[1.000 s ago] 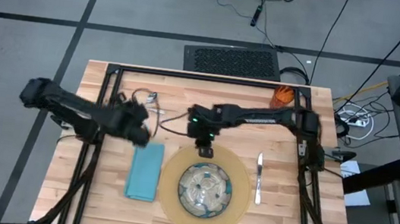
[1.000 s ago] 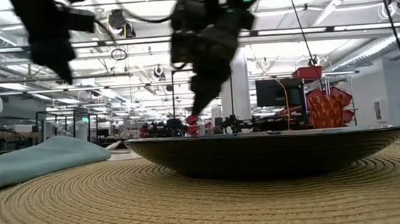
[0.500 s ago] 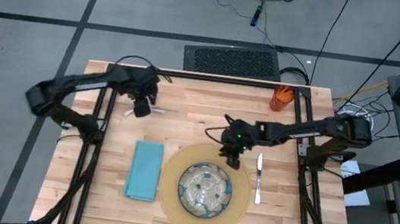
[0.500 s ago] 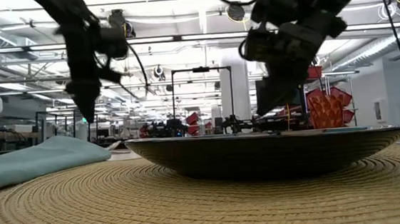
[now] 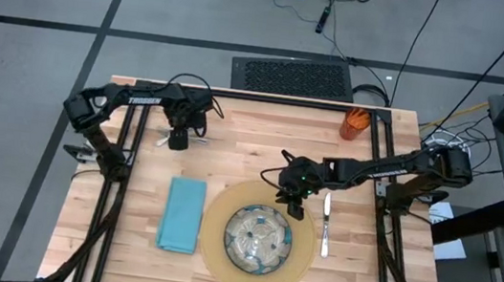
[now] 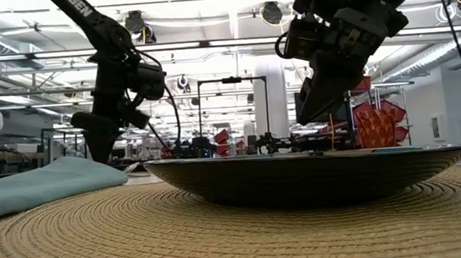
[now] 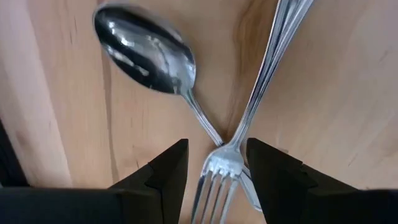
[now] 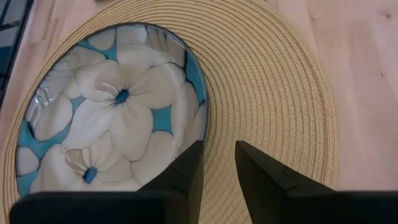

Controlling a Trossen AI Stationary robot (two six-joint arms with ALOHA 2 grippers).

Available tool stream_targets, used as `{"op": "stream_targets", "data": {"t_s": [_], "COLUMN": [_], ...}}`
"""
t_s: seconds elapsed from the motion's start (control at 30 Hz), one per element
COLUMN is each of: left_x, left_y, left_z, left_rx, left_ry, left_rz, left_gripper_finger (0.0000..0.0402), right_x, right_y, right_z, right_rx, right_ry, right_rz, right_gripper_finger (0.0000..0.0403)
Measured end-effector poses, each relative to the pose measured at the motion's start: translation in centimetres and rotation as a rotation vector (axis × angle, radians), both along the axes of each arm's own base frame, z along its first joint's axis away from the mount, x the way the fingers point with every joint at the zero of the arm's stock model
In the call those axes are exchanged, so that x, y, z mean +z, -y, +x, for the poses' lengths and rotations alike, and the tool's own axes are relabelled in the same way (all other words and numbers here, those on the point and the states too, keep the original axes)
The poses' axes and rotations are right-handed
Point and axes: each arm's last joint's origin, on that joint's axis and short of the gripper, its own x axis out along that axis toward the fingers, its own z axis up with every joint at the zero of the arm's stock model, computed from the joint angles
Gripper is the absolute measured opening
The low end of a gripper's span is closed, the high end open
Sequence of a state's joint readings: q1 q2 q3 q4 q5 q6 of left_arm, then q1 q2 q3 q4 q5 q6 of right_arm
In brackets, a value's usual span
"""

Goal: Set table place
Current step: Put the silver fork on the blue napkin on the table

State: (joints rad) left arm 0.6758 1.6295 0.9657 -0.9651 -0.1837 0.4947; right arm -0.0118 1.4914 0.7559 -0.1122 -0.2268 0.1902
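Note:
A silver fork (image 7: 258,93) and a silver spoon (image 7: 146,53) lie crossed on the table (image 5: 241,149) at the far left. My left gripper (image 7: 214,171) is open just above them, a finger on either side of the fork's head, where the two cross. It also shows in the high view (image 5: 178,138). My right gripper (image 8: 219,167) is empty, with a narrow gap between its fingers. It hangs over the far right part of the tan mat (image 5: 219,253), beside the patterned glass bowl (image 5: 258,236). The bowl stands on the mat. The teal napkin (image 5: 182,212) lies left of the mat and the knife (image 5: 325,225) right of it.
A small orange cup (image 5: 355,123) stands at the table's far right corner. Black frame rails (image 5: 257,96) run along the far edge and down both sides. Bare wood lies between the cutlery and the mat. In the low view the bowl (image 6: 300,177) and mat (image 6: 222,237) fill the foreground.
My left gripper has gone from beside the napkin's far end toward the table's far edge and come down over the fork and spoon. My right gripper has gone from the mat's far edge toward the table's right, nearer the knife.

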Motion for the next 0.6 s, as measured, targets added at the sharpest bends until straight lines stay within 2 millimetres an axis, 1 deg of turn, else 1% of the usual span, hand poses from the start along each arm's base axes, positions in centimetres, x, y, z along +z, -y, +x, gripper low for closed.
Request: {"op": "stream_targets", "data": {"t_s": [0.13,0.2,0.37,0.6], "left_x": [0.0,-0.1,-0.5,-2.6], "left_y": [-0.2,-0.2,-0.3,-0.8], "left_z": [0.1,0.2,0.1,0.2], "left_rx": [-0.019,-0.027,-0.033,-0.040], "left_ry": [0.017,0.042,0.068,-0.003], "left_rz": [0.008,-0.020,-0.021,-0.089], "left_gripper_finger": [0.0150,0.0150,0.0150,0.0150], "right_x": [0.0,0.1,0.2,0.2], "right_y": [0.0,0.0,0.0,0.0], "right_z": [0.0,0.1,0.2,0.2], "right_rx": [0.012,0.014,0.015,0.015], "right_ry": [0.010,0.019,0.028,0.036], "right_rz": [-0.010,-0.012,-0.011,-0.012], "right_gripper_finger": [0.0084,0.0084,0.0084,0.0084]}}
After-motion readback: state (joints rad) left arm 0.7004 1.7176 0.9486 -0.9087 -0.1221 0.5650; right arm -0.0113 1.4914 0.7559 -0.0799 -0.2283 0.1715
